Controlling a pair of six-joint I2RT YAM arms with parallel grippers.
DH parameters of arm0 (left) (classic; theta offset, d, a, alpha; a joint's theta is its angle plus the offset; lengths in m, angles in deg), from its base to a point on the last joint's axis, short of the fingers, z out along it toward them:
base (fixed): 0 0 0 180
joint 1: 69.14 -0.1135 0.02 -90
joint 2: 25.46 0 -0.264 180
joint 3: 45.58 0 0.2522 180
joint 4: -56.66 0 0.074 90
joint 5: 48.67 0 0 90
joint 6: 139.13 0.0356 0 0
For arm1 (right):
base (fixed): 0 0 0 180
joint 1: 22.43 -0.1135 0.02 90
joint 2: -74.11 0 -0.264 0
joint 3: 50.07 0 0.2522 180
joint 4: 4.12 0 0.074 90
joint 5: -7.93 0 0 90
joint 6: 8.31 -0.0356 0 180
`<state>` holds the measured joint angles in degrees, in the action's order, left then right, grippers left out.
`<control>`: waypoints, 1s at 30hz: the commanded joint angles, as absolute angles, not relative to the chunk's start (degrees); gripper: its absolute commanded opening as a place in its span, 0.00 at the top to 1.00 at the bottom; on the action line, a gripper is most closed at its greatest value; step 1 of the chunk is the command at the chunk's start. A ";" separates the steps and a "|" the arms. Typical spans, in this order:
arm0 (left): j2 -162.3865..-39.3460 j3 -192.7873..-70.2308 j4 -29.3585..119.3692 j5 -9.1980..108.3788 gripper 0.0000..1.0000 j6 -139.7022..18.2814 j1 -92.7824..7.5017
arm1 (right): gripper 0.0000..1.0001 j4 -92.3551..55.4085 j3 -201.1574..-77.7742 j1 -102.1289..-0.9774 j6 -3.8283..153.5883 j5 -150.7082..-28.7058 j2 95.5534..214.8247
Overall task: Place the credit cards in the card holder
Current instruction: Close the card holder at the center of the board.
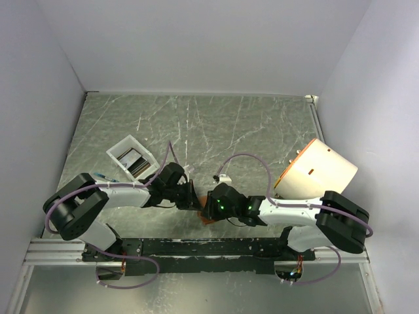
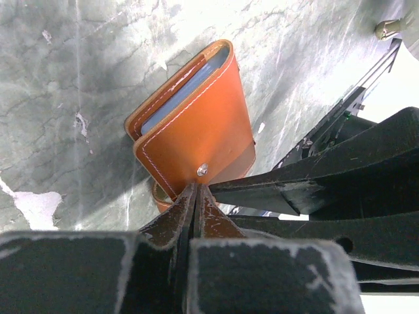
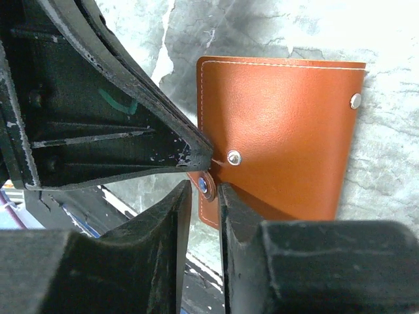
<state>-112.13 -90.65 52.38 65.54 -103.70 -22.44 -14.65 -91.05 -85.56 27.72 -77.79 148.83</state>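
Observation:
The brown leather card holder (image 2: 203, 111) lies on the table between both grippers, its pale blue-grey inside showing at the fold. Only an orange sliver of it shows in the top view (image 1: 207, 222). My left gripper (image 2: 196, 191) is shut, pinching the flap edge just below the snap stud (image 2: 203, 169). My right gripper (image 3: 205, 190) is narrowly open, its fingers either side of the holder's small snap tab (image 3: 207, 186); the holder's flat face (image 3: 281, 131) lies beyond. The credit cards (image 1: 134, 161), dark ones on top, lie in the white tray (image 1: 116, 149) at the left.
A large cream cylinder with an orange rim (image 1: 321, 171) lies on its side at the right. A small blue item (image 1: 105, 176) lies beside the left arm. The black rail of the arm bases (image 1: 196, 247) runs along the near edge.

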 commanded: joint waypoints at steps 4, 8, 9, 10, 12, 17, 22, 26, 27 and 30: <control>-111.88 -90.11 55.16 65.18 0.93 -104.41 -22.88 | 0.86 -16.00 -90.89 -85.86 27.69 -76.29 149.62; -111.44 -90.72 53.89 64.72 0.93 -103.66 -22.98 | 1.00 -16.30 -90.32 -85.84 28.78 -74.31 147.27; -111.42 -91.05 53.69 64.97 0.93 -103.40 -23.02 | 1.00 -16.19 -90.16 -85.80 29.23 -73.99 146.66; -111.31 -91.37 53.27 65.19 0.92 -103.10 -23.04 | 1.00 -16.13 -90.17 -85.80 29.87 -73.83 146.16; -109.98 -91.76 52.16 64.25 0.85 -102.69 -23.09 | 1.00 -16.84 -90.80 -85.77 30.77 -73.56 145.72; -103.19 -93.25 44.54 56.01 0.69 -100.22 -23.34 | 1.00 -19.88 -92.40 -85.58 31.78 -72.75 144.58; -102.71 -92.76 44.73 56.29 0.59 -97.09 -24.73 | 1.00 -22.99 -95.59 -85.00 33.57 -72.34 145.78; -106.11 -93.75 46.95 59.67 0.55 -95.13 -24.83 | 1.00 -24.01 -97.64 -84.21 35.20 -73.67 148.18; -107.16 -94.38 46.40 59.85 0.55 -94.90 -24.84 | 1.00 -24.28 -97.85 -84.03 35.21 -73.77 148.54; -109.30 -95.48 45.91 59.58 0.53 -94.56 -24.89 | 1.00 -24.75 -98.23 -83.16 35.20 -74.50 148.89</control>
<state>-107.15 -92.77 46.08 58.39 -96.99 -24.48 -22.74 -96.80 -84.25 33.80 -74.21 148.13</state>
